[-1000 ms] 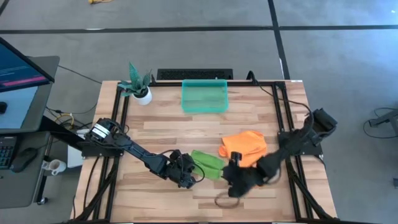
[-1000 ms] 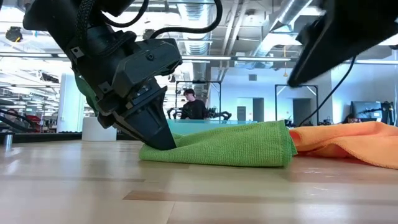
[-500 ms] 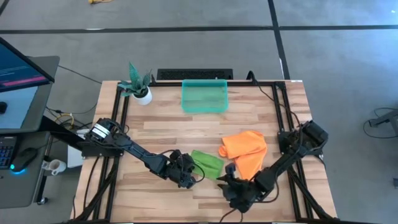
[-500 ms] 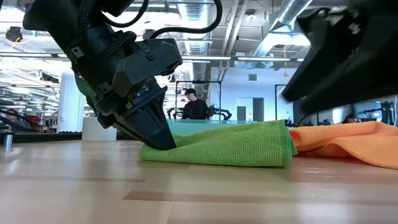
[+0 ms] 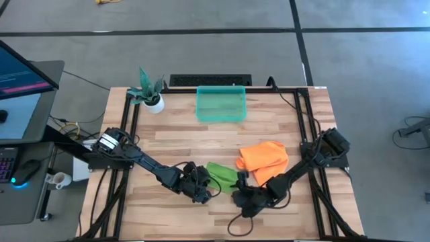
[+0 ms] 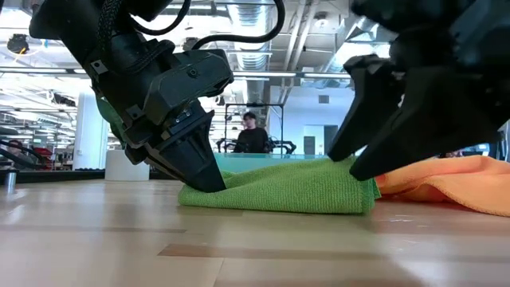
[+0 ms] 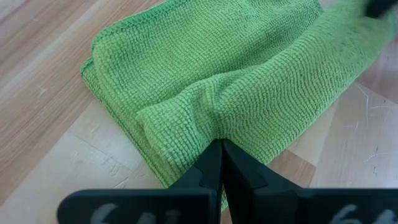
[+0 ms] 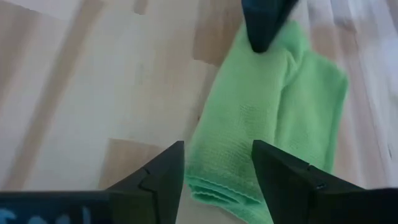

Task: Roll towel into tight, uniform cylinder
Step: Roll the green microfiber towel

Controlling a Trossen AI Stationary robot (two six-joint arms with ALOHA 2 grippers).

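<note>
High view: overhead, slanting down, whole tabletop (image 5: 175, 144) in frame. Low view: tabletop height, level, facing the room, very near the green towel (image 6: 295, 187). Both wrist views sit close over that same towel, shared by all four.

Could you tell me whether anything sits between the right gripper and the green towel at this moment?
Nothing visible does. The right gripper stands open just above the near end of the green towel, with nothing between. The left gripper pinches the towel's other end.
</note>
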